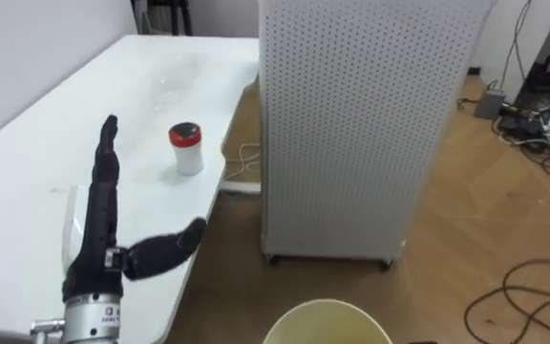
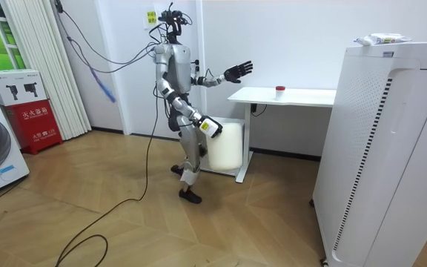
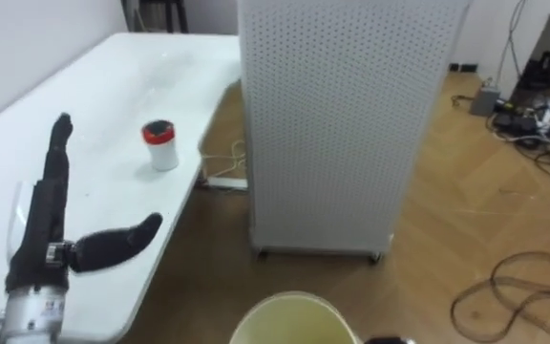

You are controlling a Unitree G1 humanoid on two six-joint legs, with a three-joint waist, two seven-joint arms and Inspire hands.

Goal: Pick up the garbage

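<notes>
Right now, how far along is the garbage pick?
Done: nothing; the small white container with a red lid stands on the white table. In hand: the left hand is open, empty, short of it. Left: grasp it, probably drop it in the pale round bin.

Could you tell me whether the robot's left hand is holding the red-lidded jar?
No, the left hand hovers open, fingers straight, while the red-lidded jar stands apart on the white table.
</notes>
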